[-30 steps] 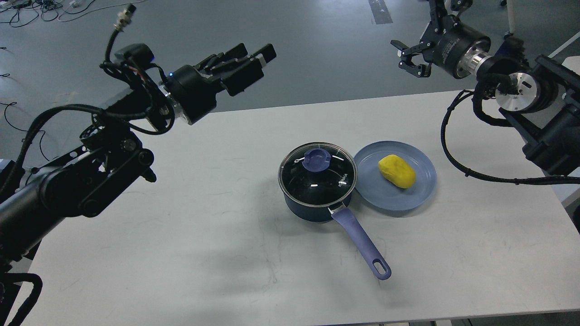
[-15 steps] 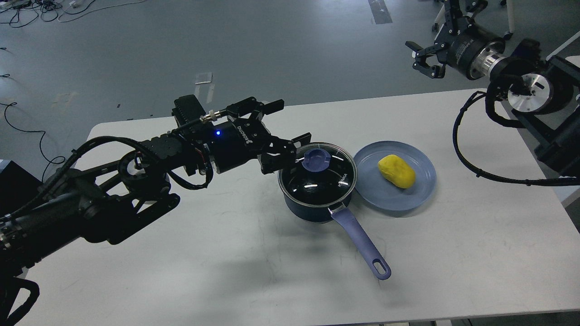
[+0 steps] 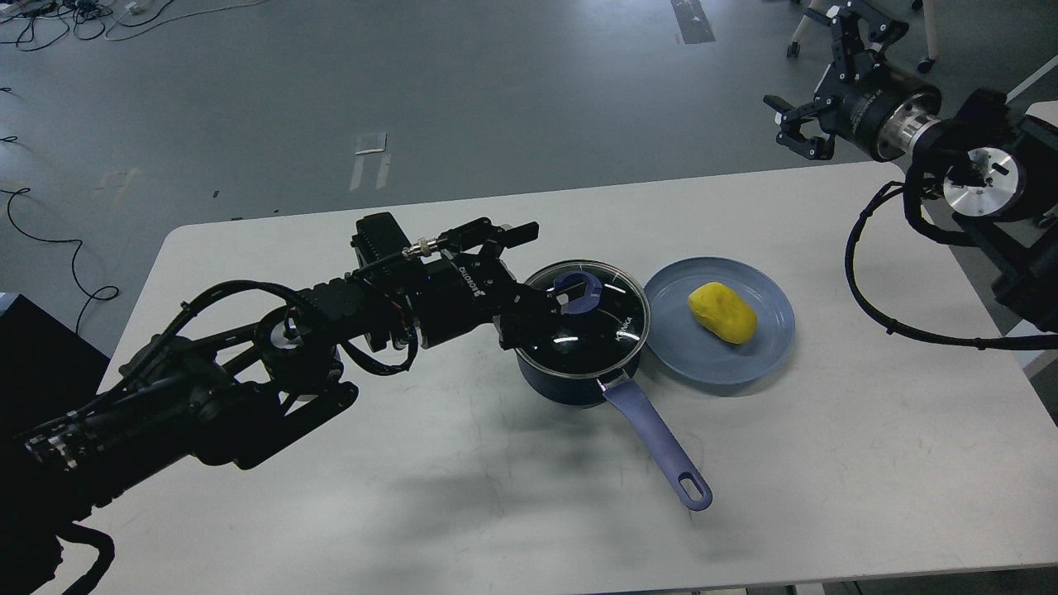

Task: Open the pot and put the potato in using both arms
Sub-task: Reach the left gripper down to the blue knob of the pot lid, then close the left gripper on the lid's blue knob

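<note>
Left claw (image 3: 555, 299) reached the lidded saucepan (image 3: 579, 347) at its knob (image 3: 579, 291); its grip could not be told. Right claw (image 3: 795, 132) hung spread beyond the surface's (image 3: 331, 496) far edge. Potato (image 3: 722, 312) lay apart.

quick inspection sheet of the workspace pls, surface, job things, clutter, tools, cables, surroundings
surface: white table, scuffed, bare apart from the job's things
job's things: blue pot with glass lid on, handle toward the near edge; yellow potato on blue plate right of the pot, plate rim beside the pot
clutter: nothing seen
tools: left tool at the lid's blue knob, whether closed on it cannot be told; right tool open, raised beyond the table's far right corner
cables: black cable looping from the right arm above the table; loose cables on the floor at left
surroundings: grey floor, tape marks
</note>
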Controlling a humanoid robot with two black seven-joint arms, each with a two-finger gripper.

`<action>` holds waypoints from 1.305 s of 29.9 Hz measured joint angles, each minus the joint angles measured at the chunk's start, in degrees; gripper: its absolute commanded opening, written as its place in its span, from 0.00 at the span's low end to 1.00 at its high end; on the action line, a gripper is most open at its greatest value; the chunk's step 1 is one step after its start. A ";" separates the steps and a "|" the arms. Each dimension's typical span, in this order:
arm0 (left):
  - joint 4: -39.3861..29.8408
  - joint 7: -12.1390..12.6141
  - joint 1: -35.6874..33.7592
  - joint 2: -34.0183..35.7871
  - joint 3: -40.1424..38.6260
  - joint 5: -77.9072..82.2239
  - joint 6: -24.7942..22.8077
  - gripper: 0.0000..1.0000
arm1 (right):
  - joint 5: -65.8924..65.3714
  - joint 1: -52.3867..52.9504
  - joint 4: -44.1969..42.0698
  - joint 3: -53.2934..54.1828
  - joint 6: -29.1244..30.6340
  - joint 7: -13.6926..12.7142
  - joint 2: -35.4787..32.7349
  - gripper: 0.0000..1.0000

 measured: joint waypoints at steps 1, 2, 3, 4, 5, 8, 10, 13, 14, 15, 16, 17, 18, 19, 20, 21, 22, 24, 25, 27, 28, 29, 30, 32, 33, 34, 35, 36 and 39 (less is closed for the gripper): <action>0.33 0.02 0.31 -0.19 0.00 0.00 0.04 0.98 | 0.00 -0.22 -0.12 -0.02 -0.02 0.00 0.00 1.00; 0.54 0.07 0.49 -0.30 0.01 0.00 0.07 0.98 | 0.00 -0.47 -0.24 -0.03 -0.04 -0.01 0.01 1.00; 0.73 0.10 0.62 -0.40 0.01 0.01 0.13 0.98 | 0.00 -0.70 -0.32 -0.03 -0.08 -0.01 0.03 1.00; 0.92 0.12 0.70 -0.51 0.02 0.03 0.17 0.98 | 0.00 -0.84 -0.37 -0.03 -0.10 -0.01 0.05 1.00; 1.19 0.14 0.74 -0.72 0.03 0.05 0.20 0.98 | 0.00 -0.96 -0.40 -0.02 -0.12 -0.01 0.05 1.00; 1.98 0.18 0.77 -1.67 0.04 0.06 0.26 0.98 | 0.00 -1.47 -0.40 0.02 -0.14 -0.01 0.06 1.00; 2.19 0.28 0.81 -2.64 0.04 0.04 0.34 0.98 | 0.00 -1.62 -0.40 0.06 -0.14 -0.01 0.06 1.00; 2.49 0.58 1.11 -4.41 0.04 -0.06 0.41 0.98 | 0.00 -1.73 -0.41 0.06 -0.14 -0.01 0.07 1.00; 2.91 0.64 1.20 -4.99 0.04 -0.06 0.41 0.98 | 0.00 -1.73 -0.41 0.06 -0.14 -0.01 0.07 1.00; 3.45 0.70 1.23 -5.45 0.04 -0.07 0.44 0.98 | 0.00 -1.73 -0.41 0.07 -0.14 -0.01 0.05 1.00; 4.14 0.77 1.27 -5.92 0.04 -0.08 0.49 0.98 | 0.00 -1.73 -0.43 0.07 -0.14 -0.01 0.01 1.00; 4.95 0.77 1.28 -6.40 0.04 -0.09 0.68 0.98 | 0.00 -1.73 -0.43 0.07 -0.14 -0.01 -0.01 1.00; 5.98 0.77 1.28 -6.93 0.04 -0.09 0.99 0.98 | 0.00 -1.73 -0.44 0.06 -0.14 -0.01 -0.01 1.00; 7.20 0.78 1.30 -7.49 0.04 -0.09 1.48 0.98 | 0.00 -1.77 -0.46 0.07 -0.14 -0.01 -0.01 1.00; 8.44 0.79 1.31 -8.10 0.06 -0.06 2.10 0.98 | 0.00 -1.87 -0.49 0.07 -0.14 -0.01 -0.01 1.00; 9.29 0.79 1.31 -8.58 0.08 -0.02 2.59 0.98 | 0.00 -1.97 -0.54 0.07 -0.14 -0.01 -0.01 1.00; 9.95 0.79 1.31 -9.02 0.13 0.01 2.99 0.98 | 0.00 -2.06 -0.59 0.07 -0.14 -0.01 -0.01 1.00; 10.57 0.78 1.31 -9.60 0.24 0.08 3.41 0.98 | 0.00 -2.17 -0.90 0.07 -0.14 -0.01 -0.01 1.00; 10.68 0.78 1.31 -9.72 0.29 0.13 3.54 0.98 | 0.00 -2.19 -1.08 0.07 -0.14 -0.01 -0.01 1.00; 10.77 0.70 1.31 -9.79 0.67 0.23 3.96 0.98 | 0.00 -2.21 -1.28 0.07 -0.13 -0.01 -0.01 1.00; 10.79 0.66 1.31 -9.77 0.98 0.25 4.18 0.98 | 0.00 -2.21 -1.38 0.07 -0.10 -0.01 0.00 1.00; 10.80 0.61 1.31 -9.74 1.30 0.26 4.37 0.98 | 0.00 -2.21 -1.45 0.07 -0.08 -0.01 0.03 1.00; 10.80 0.61 1.32 -9.67 1.62 0.26 4.61 0.98 | 0.00 -2.21 -1.57 0.07 -0.04 -0.01 0.05 1.00; 10.83 0.60 1.39 -9.57 2.19 0.26 5.03 0.98 | 0.00 -2.22 -1.93 0.05 -0.01 0.03 0.13 1.00; 10.85 0.60 1.41 -9.54 2.44 0.26 5.21 0.98 | 0.00 -2.22 -2.00 0.02 0.00 0.04 0.18 1.00; 10.89 0.59 1.46 -9.52 2.64 0.26 5.31 0.98 | 0.00 -2.22 -2.04 0.00 0.02 0.05 0.21 1.00; 11.01 0.59 1.56 -9.49 2.84 0.26 5.35 0.98 | 0.00 -2.24 -2.08 -0.01 0.03 0.07 0.24 1.00; 11.18 0.59 1.67 -9.48 2.95 0.26 5.40 0.98 | 0.00 -2.26 -2.09 -0.02 0.03 0.08 0.27 1.00; 12.46 0.59 1.88 -9.67 3.09 0.26 5.72 0.98 | 0.00 -2.26 -2.09 -0.03 0.04 0.08 0.37 1.00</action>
